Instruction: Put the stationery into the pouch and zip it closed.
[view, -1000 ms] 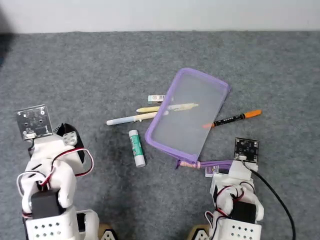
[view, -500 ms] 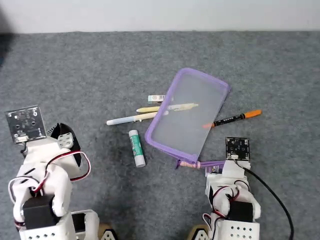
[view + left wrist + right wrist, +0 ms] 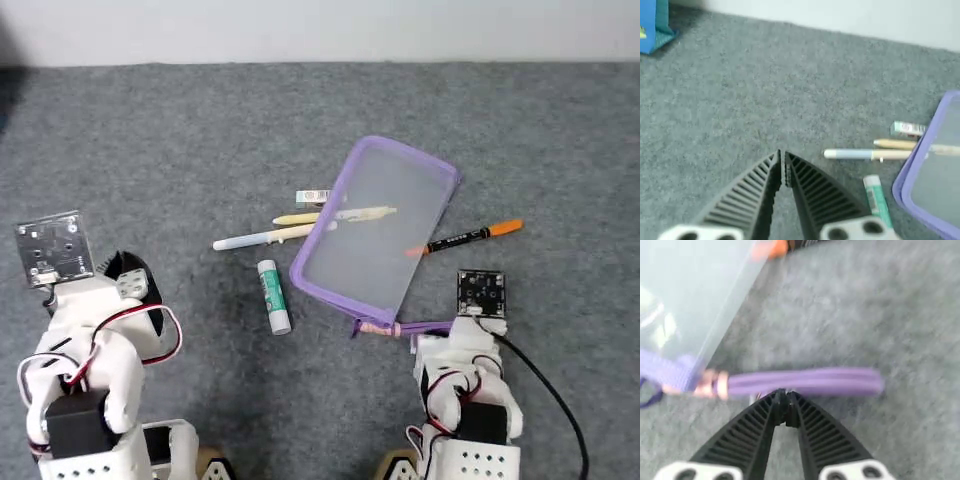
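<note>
Both closed: left gripper [image 3: 782,161], right gripper [image 3: 785,401]; pouch [image 3: 385,215] overlaps orange pen [image 3: 470,237]; glue stick [image 3: 273,296], maybe eraser [image 3: 313,195], beside

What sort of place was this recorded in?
Probably a robotics test bench: a table covered in grey felt-like fabric, a bare white wall behind, and pens staged beside a purple pouch.
</note>
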Action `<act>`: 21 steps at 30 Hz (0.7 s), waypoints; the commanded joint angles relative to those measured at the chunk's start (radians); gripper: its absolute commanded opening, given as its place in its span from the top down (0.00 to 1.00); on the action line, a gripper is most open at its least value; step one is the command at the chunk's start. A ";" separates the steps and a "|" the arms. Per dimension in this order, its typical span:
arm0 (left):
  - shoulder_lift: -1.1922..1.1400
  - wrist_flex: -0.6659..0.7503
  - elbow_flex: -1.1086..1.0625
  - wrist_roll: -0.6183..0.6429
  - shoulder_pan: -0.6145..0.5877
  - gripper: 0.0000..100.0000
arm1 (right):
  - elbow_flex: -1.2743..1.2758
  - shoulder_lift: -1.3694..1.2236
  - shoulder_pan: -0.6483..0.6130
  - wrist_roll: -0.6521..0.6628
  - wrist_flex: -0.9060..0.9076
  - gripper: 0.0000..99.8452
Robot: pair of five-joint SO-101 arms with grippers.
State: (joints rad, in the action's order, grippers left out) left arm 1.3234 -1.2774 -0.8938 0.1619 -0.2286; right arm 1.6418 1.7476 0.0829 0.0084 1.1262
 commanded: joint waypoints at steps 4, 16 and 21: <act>0.011 -0.054 0.054 0.006 -0.002 0.98 | -0.275 -0.022 -0.015 0.000 -0.094 0.99; 0.011 -0.060 0.045 0.006 -0.002 0.98 | -0.730 -0.839 -0.171 -0.043 0.019 0.99; 0.009 -0.078 0.044 0.005 0.000 0.98 | -0.865 -1.133 -0.166 -0.037 0.021 0.99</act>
State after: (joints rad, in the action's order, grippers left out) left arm 1.3234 -1.3495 -0.8938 0.1619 -0.2286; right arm 0.8869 0.7672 -0.0798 -0.0222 1.1400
